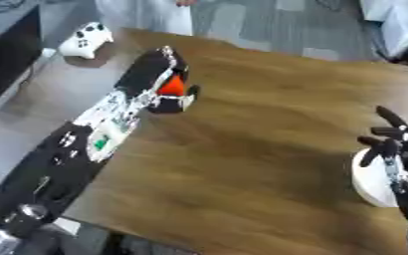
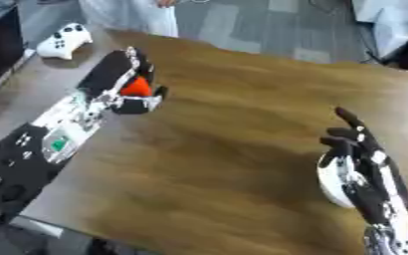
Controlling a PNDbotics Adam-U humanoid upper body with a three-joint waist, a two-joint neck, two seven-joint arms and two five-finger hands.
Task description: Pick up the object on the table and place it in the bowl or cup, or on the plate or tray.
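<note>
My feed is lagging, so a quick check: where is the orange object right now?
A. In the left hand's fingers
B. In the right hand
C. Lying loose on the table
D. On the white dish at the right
A: the left hand has its fingers curled round the orange object near the table's left edge, while the right hand is open by the white dish.
</note>
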